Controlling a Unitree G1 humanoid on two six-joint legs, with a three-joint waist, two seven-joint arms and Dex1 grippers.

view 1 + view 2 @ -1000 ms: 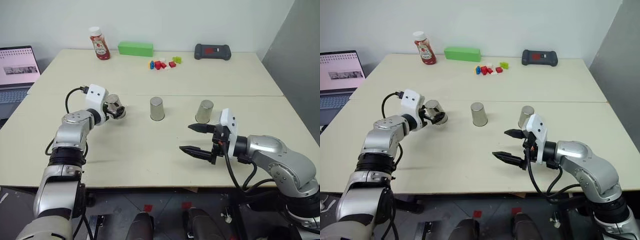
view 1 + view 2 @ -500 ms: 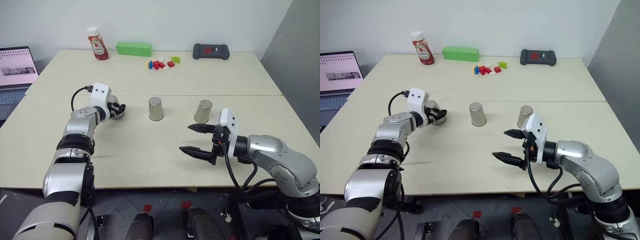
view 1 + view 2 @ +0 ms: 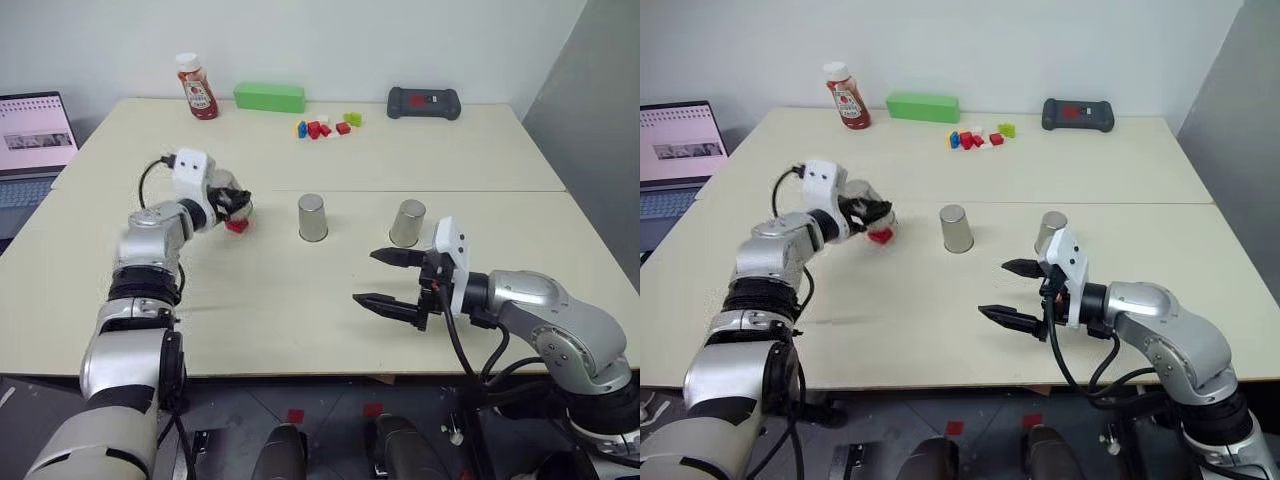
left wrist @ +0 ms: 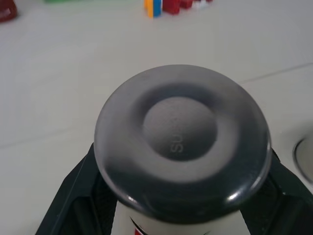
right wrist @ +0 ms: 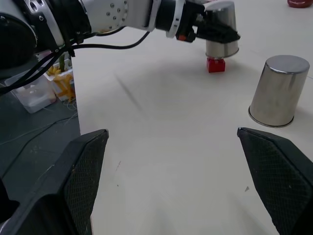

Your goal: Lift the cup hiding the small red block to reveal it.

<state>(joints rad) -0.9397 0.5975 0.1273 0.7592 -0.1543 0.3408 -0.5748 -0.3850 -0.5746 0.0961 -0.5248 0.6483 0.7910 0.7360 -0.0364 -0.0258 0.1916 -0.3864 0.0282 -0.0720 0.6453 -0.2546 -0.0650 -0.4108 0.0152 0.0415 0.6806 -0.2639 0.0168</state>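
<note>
My left gripper (image 3: 236, 203) is shut on the leftmost silvery cup (image 5: 221, 22) and holds it a little above the table. The cup's round base (image 4: 181, 142) faces the left wrist camera between the two black fingers. Directly below the raised cup, the small red block (image 3: 237, 226) sits uncovered on the table, also seen as the red block (image 5: 215, 64) in the right wrist view. My right gripper (image 3: 365, 277) hovers open near the table's front right, empty and pointing toward the left.
Two more silvery cups stand upside down at mid-table, one in the centre (image 3: 313, 217) and one to the right (image 3: 408, 222). At the back are a ketchup bottle (image 3: 197, 87), a green box (image 3: 269, 97), loose coloured bricks (image 3: 323, 127) and a black device (image 3: 424, 102). A laptop (image 3: 35, 135) stands far left.
My left gripper closed on the leftmost cup and rose with it, uncovering the red block beneath. The right arm stayed in place.
</note>
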